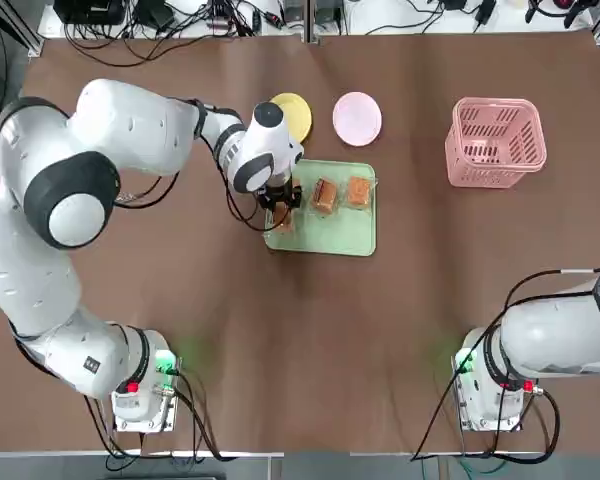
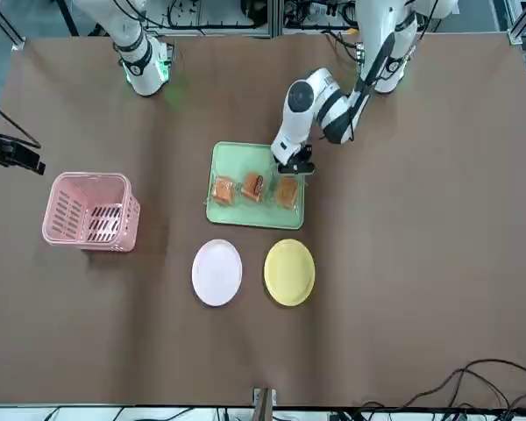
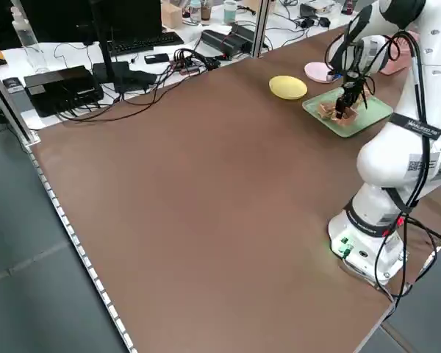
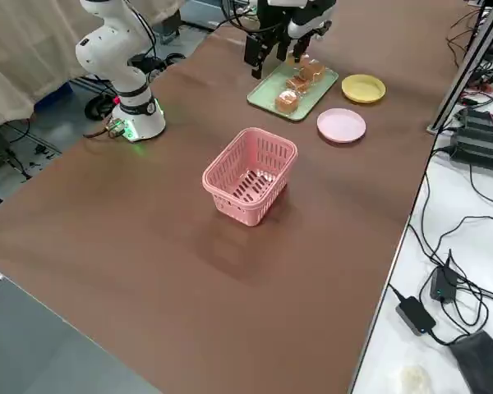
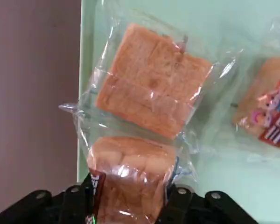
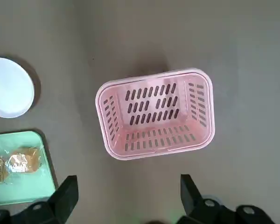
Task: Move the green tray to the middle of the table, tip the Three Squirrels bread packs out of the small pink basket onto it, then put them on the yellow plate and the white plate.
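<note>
Plating begins, I judge: left gripper (image 1: pixel 280 203), upper centre of top view, has fingers clamped on bread pack (image 5: pixel 129 179); next, let go of it. Right gripper (image 2: pixel 37 163), left in front view: fingers apart.

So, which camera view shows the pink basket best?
The right wrist view: the whole pink basket, its bottom slots included, nothing covering it. Top, front and right side views show it whole but smaller; left side view, only partly; left wrist view, not at all.

one tray (image 1: pixel 323 236), one basket (image 1: pixel 495 143), one yellow plate (image 1: pixel 298 112) and one white plate (image 1: pixel 357 119), making two plates. four bread packs (image 4: pixel 287 102) altogether, plus two robot arms (image 1: pixel 130 125) and one table (image 1: pixel 310 350).
</note>
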Robot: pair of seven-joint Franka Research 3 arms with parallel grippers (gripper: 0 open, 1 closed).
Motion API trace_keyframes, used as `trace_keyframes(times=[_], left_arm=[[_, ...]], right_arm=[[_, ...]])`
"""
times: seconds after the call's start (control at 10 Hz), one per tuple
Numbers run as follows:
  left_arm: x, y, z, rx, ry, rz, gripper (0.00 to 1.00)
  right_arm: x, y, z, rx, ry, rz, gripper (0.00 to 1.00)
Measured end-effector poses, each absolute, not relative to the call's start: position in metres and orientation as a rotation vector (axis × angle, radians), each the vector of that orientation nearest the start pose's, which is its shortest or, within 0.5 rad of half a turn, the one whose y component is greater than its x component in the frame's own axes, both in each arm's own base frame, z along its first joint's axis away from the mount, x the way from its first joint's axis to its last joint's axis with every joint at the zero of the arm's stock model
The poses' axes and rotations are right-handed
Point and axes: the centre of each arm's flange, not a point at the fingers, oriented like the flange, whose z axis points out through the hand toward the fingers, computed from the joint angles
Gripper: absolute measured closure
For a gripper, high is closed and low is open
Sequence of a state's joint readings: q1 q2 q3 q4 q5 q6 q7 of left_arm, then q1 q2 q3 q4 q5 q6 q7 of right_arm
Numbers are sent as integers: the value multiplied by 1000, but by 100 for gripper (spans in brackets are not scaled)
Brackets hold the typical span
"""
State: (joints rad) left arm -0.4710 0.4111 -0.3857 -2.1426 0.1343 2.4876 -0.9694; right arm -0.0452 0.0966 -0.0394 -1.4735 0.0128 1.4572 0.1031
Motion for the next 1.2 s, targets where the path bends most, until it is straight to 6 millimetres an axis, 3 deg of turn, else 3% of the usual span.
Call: trace_keyframes(times=[0.2,0.4,0.6,0.7,0.8,1.0,1.2], left_arm=[[390,-426,217,-3161,-88,104,45],[392,-429,213,-3164,-89,109,41],[401,-440,225,-3181,-169,82,14],[412,-441,235,-3178,-196,74,0],[428,-442,251,-3171,-222,66,0],[460,-447,302,-3183,-266,8,0],[470,-466,337,-3224,-247,-57,0]], right_arm=[[570,-45,606,-3115,289,174,3],[571,-43,607,-3116,285,162,3],[572,-43,607,-3116,283,160,3],[572,-42,607,-3116,282,160,3],[572,-42,607,-3116,282,160,3],[571,-42,607,-3116,281,162,3],[571,-42,607,-3116,280,163,3]])
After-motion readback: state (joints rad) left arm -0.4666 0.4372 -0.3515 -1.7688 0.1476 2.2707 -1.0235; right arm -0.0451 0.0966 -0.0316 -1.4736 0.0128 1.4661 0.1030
